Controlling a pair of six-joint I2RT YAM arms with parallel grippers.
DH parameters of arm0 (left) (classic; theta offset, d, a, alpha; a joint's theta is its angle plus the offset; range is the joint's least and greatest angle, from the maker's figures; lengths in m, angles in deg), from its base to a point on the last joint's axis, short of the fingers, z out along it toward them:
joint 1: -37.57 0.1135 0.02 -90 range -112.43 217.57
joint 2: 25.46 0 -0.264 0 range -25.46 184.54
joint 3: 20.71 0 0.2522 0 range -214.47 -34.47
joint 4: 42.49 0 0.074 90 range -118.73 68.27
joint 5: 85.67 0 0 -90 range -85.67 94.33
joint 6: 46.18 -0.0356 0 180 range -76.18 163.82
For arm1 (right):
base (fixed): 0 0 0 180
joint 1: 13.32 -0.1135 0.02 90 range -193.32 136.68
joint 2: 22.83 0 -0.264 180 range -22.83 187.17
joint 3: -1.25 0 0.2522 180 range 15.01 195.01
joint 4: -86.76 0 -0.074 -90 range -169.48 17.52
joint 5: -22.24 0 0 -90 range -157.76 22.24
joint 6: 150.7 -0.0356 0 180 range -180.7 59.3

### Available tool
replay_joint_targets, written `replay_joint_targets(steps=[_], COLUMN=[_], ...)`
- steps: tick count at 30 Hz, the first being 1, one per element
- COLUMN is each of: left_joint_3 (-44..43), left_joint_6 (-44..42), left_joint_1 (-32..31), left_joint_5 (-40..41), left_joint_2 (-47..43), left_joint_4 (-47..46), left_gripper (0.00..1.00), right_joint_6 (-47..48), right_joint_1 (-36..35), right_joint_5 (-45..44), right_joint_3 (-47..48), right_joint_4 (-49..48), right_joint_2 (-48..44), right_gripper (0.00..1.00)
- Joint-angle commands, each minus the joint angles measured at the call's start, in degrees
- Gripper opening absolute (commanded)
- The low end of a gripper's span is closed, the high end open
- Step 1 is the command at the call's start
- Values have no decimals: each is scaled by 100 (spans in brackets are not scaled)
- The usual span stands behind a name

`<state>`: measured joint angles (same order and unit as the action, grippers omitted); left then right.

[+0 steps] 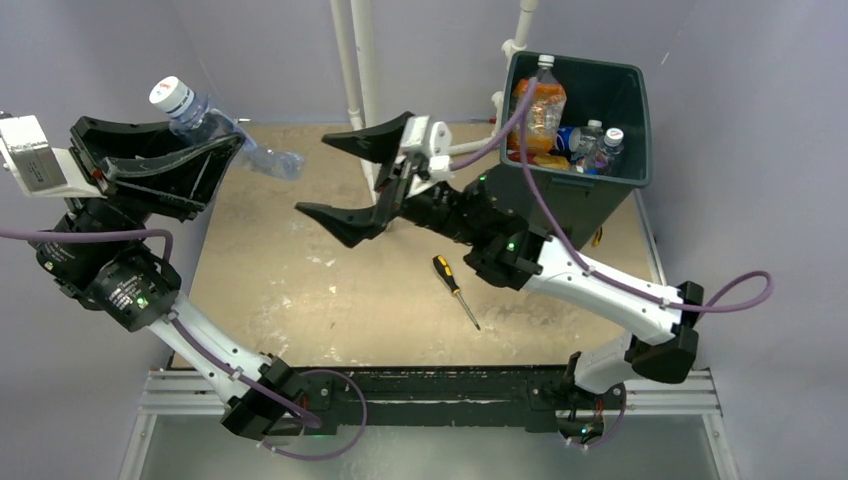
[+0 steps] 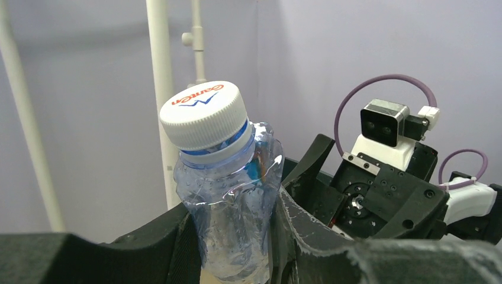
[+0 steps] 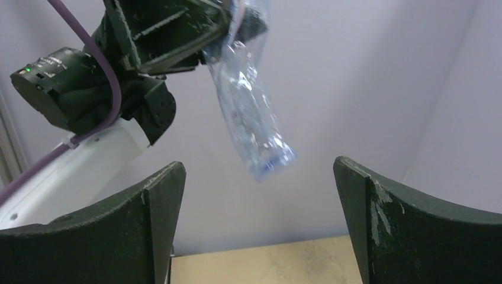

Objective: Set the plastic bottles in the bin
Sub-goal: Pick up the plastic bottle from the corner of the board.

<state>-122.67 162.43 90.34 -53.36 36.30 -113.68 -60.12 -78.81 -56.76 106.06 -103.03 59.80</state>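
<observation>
Left gripper (image 1: pixel 215 150) is clamped on the neck end of a clear, crumpled plastic bottle (image 2: pixel 228 195). It's held up in the air over the table's left side, white cap (image 2: pixel 204 115) poking out one side and the body dangling free on the other. Right gripper (image 1: pixel 312 175) has its jaws wide apart with nothing in them, facing that loose end.

Looks like a handover to me, since the dark green plastic bin (image 1: pixel 577 62) sits far right. I'd close the right jaws on the free body, well apart from the left fingers, and squeeze firmly because thin plastic gives. Only then let go on the left.

The cap reads something like "Ganten" in red. The labels on the bottles in the bin are too small to read.
</observation>
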Motion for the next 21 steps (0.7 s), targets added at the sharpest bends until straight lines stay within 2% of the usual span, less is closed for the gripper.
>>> replay_joint_targets(steps=[1,12,15,18,21], left_joint_3=[175,421,476,526,609], left_joint_6=[1936,1794,1736,1695,1677], left_joint_1=[-28,-101,-101,-101,-108], left_joint_5=[48,-187,-254,-317,-417], left_joint_2=[-26,-191,-256,-295,-326], left_joint_4=[-1681,-1684,-1683,-1683,-1683], left_gripper=[0,0,0,0,0], right_joint_6=[785,1796,1940,2018,2021], right_joint_1=[-313,-860,-869,-869,-882], right_joint_5=[-334,-1379,-1485,-1504,-1538], right_joint_3=[766,2217,2518,2779,2859], right_joint_4=[431,799,797,821,803], right_joint_2=[483,1606,1822,1994,2055], right_gripper=[99,99,95,82,50])
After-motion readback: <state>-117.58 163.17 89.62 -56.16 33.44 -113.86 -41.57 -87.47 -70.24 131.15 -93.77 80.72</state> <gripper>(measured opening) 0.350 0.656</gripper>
